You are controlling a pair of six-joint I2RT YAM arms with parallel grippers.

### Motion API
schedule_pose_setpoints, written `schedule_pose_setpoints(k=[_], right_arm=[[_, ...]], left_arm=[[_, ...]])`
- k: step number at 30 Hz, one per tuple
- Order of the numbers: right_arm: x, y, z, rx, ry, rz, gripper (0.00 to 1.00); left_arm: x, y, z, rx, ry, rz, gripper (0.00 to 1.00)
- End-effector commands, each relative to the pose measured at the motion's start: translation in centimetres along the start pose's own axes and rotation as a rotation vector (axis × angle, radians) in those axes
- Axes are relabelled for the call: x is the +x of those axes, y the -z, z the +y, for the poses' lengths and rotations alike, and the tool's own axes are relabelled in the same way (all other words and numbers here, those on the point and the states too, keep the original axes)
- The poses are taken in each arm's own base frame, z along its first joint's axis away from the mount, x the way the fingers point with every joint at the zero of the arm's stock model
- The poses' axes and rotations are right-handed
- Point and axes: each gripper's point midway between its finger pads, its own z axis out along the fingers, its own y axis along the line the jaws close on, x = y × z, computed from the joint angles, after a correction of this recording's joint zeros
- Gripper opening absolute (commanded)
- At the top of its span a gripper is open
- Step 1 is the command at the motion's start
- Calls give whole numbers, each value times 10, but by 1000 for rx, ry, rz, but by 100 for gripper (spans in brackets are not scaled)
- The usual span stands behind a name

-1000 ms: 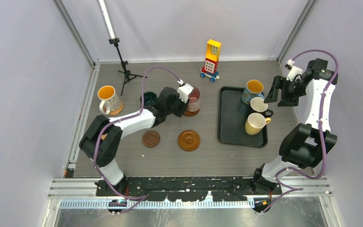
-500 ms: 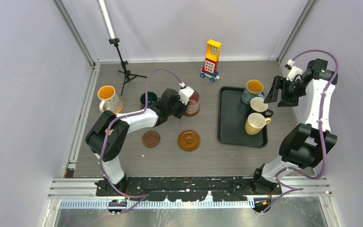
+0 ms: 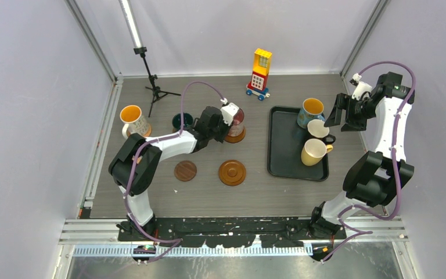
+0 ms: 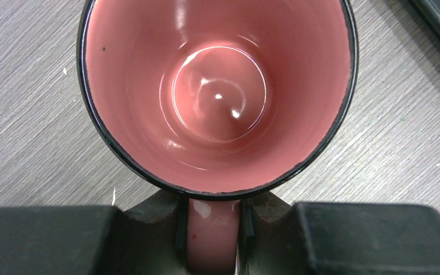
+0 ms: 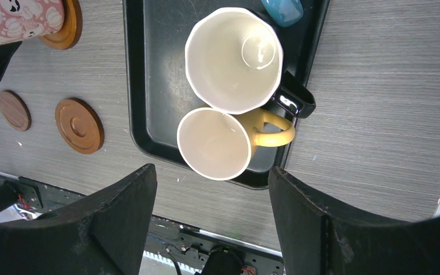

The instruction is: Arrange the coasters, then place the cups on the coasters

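Three mugs are counted on the worktop's left and middle. The white mug with the orange inside (image 3: 130, 118) is set on a coaster (image 3: 144, 135) near the left edge. The dark green mug (image 3: 181, 121) is half hidden by the left arm, so a disc under it cannot be made out. The pink mug (image 3: 237, 121) is seen on its coaster (image 3: 236, 138). Two bare coasters, a small dark one (image 3: 185, 171) and a larger ringed one (image 3: 232, 172), lie nearer the front edge. The blue mug (image 3: 312, 109), the cream mug (image 3: 318, 129) and the pale yellow mug (image 3: 312, 152) are left on the black tray (image 3: 281, 157). The task is judged about half done. The left jaws are closed narrowly on the pink mug's handle (image 4: 212, 240). The right jaws are spread wide above the tray's right edge, and nothing is held.
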Motion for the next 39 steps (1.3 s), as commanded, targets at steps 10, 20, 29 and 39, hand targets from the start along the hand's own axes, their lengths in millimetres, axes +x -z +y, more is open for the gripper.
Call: schedule_pose_setpoints(k=[10,20,29,39], right_arm=[[-7,0,1,-14,-1,-24,76],[-8,-1,2,-19,-10,-26,76],[-8,-1,1,-19,-10,-26,76],[-9,-2,1,-23,-8,-27,76]], left_arm=[[-46,15,1,-19,44,-122,7],[-41,19,-11,-7,29,-103,5],[-32,18,-14,-9,40,-58,34],[-36,29,-31,37,77,-53,55]])
